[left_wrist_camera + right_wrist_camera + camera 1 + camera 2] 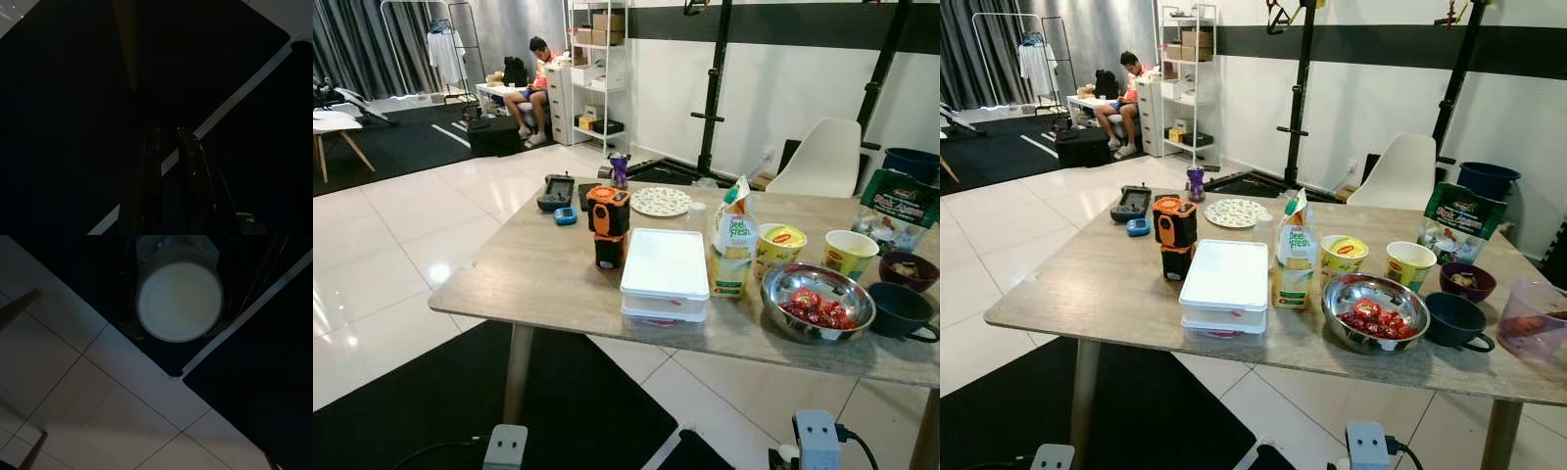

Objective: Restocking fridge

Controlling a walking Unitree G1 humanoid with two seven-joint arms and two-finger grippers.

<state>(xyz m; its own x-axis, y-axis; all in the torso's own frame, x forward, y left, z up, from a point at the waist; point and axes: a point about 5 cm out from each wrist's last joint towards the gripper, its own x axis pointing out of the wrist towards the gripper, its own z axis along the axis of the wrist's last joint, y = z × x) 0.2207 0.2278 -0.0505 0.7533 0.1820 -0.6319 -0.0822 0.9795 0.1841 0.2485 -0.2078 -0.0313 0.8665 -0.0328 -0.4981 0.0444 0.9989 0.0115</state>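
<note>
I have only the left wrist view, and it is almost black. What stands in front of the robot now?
Observer: A wooden table with food on it. The thing nearest the robot is a white lidded box.
Operator: Is there something to the right of this box?
Observer: Yes, a drink carton stands upright beside it, and past that is a steel bowl of red fruit.
Operator: Is somebody close to the table?
Observer: A person sits far back by the white shelves, well away from the table.
</note>
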